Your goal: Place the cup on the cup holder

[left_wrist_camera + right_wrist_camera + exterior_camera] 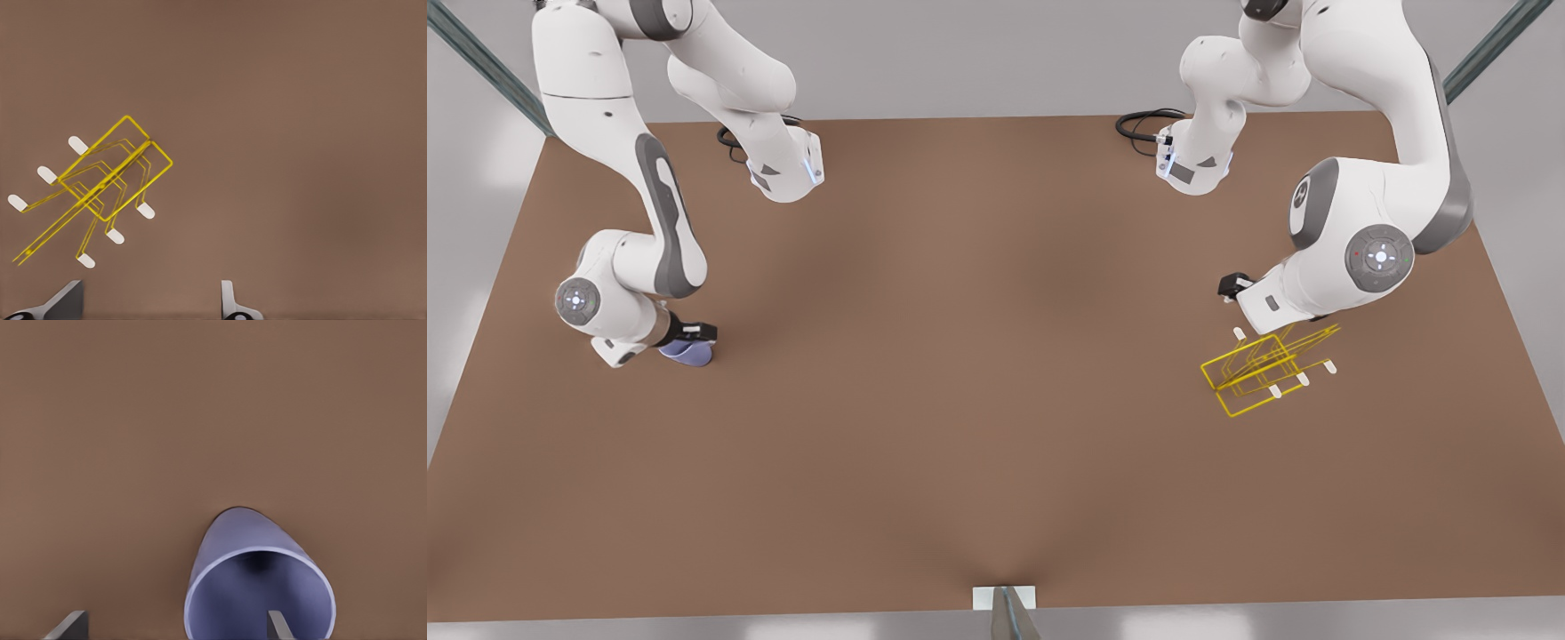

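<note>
Right pincer [690,342] sits wide open at the surface's [978,356] 9 o'clock edge, one finger inside the upright cup [687,353], probably for a rim grab. Left pincer [1236,286], also open, waits above the cup holder [1267,369] at 3 o'clock.

I see a matt brown worktop [978,400]. The cup [257,587] looks smooth, satin plastic. The cup holder [113,180] is thin glossy yellow wire.

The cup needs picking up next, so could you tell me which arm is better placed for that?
Right. The right gripper is at the cup, one finger inside its rim; the left gripper is by the cup holder.
</note>
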You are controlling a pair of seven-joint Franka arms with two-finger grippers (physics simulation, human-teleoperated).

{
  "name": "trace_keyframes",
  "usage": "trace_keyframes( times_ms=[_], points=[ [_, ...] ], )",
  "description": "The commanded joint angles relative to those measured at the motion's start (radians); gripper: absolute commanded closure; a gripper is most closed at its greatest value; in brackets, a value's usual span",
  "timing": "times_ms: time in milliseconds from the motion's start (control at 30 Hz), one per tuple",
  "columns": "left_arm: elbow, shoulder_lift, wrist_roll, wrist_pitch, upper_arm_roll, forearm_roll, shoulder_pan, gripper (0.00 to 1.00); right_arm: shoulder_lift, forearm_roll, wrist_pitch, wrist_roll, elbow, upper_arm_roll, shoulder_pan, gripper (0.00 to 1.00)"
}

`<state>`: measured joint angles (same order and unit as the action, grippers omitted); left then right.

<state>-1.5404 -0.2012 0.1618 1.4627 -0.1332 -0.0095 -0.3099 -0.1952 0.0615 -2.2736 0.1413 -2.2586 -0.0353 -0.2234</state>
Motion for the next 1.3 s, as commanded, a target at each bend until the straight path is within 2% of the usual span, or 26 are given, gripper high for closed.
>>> trace_keyframes(
  times_ms=[0,367,400,433,467,500,533,1033,1133,1200,1267],
  points=[
    [0.000,0.000,0.005,0.001,0.000,0.003,0.000,0.00,0.000,0.011,-0.132,0.080,-0.013,0.000,-0.001,0.00],
    [-0.004,0.002,0.005,-0.001,0.000,0.003,-0.003,0.00,-0.020,0.061,-0.133,0.075,-0.053,0.002,-0.011,0.00],
    [-0.004,0.002,0.005,-0.001,0.000,0.003,-0.003,0.00,-0.021,0.060,-0.136,0.072,-0.052,0.002,-0.013,0.06],
    [-0.004,0.002,0.005,-0.001,0.000,0.003,-0.003,0.00,-0.026,0.060,-0.138,0.070,-0.048,0.002,-0.013,0.36],
    [-0.004,0.002,0.005,-0.001,0.000,0.003,-0.003,0.00,-0.026,0.060,-0.139,0.070,-0.045,0.002,-0.013,0.58],
    [-0.003,0.003,0.005,-0.001,0.000,0.003,-0.003,0.00,-0.026,0.060,-0.144,0.069,-0.041,0.001,-0.014,0.71],
    [-0.004,0.003,0.005,-0.001,0.000,0.003,-0.003,0.00,-0.026,0.060,-0.144,0.069,-0.039,0.002,-0.014,0.79],
    [-0.003,0.008,0.001,-0.004,0.000,0.003,-0.005,0.00,-0.017,0.060,-0.152,0.078,-0.036,0.000,-0.031,0.79],
    [-0.003,0.008,0.001,-0.004,0.000,0.003,-0.011,0.00,0.023,0.051,-0.061,0.078,-0.012,-0.015,-0.021,0.79],
    [-0.003,0.008,0.001,-0.005,0.000,0.003,-0.011,0.00,0.040,-0.060,0.149,0.052,0.128,-0.087,-0.008,0.79],
    [-0.003,0.008,0.001,-0.004,0.000,0.003,-0.011,0.00,0.034,-0.228,0.141,0.040,0.146,-0.110,0.042,0.79]
  ],
)
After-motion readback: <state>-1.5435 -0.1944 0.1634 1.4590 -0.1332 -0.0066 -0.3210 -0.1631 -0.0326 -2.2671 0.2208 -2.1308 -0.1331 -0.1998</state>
